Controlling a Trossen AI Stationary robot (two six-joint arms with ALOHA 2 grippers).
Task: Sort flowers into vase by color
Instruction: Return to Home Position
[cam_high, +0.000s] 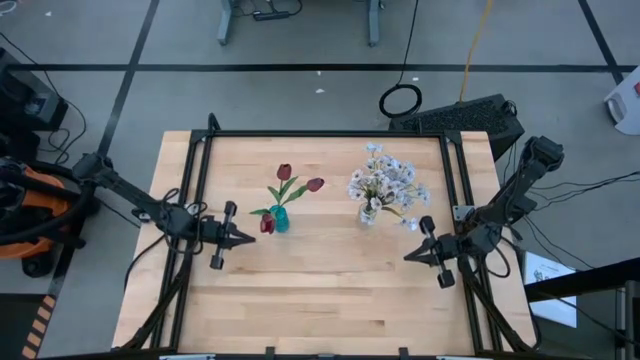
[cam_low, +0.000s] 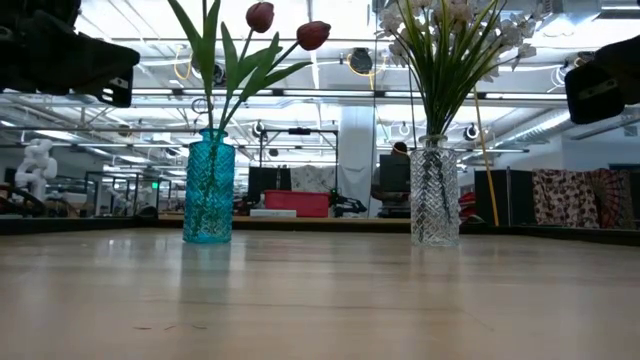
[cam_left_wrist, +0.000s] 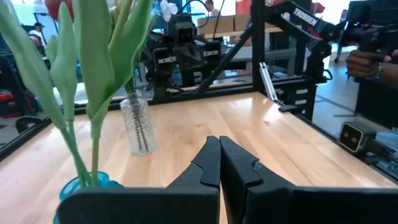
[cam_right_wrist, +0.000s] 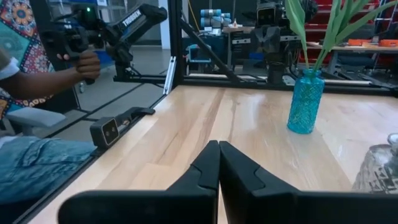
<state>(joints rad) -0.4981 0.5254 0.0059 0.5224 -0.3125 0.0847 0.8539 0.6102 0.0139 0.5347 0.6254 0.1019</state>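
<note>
Dark red tulip flowers (cam_high: 286, 180) stand with their green stems in a teal glass vase (cam_low: 209, 186) left of the table's middle. White and pale-blue flower sprays (cam_high: 385, 182) stand in a clear glass vase (cam_low: 435, 192) to its right. My left gripper (cam_high: 248, 239) hovers shut just left of the teal vase (cam_left_wrist: 84, 186), pointing level toward the table's right. My right gripper (cam_high: 408, 256) hovers shut, right of and nearer than the clear vase (cam_right_wrist: 377, 168), pointing toward the table's left. Neither holds anything.
A black frame (cam_high: 320, 134) runs along the table's far, left and right sides. Bare wood lies between the two grippers and toward the near edge. A person's hand (cam_right_wrist: 87, 64) holds a control arm beyond the table's edge.
</note>
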